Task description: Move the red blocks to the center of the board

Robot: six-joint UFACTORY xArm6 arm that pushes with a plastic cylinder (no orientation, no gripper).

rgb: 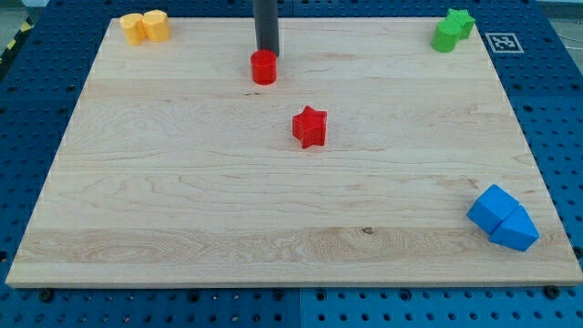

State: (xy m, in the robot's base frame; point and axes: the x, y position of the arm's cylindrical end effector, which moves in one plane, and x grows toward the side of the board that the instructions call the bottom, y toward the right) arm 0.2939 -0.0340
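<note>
Tip (266,52) is sitting right behind the red cylinder block (264,67), touching it; the red star block (310,127) is lying near the middle of the wooden surface (182,210). No hand showing.

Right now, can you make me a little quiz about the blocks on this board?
1. True or false: my tip is just above the red round block, toward the view's top.
2. Which block lies nearest the board's middle? A) red star B) green blocks C) blue blocks
3. What colour are the blocks at the view's top left?

Key: 1 true; 2 A; 3 yellow.
</note>
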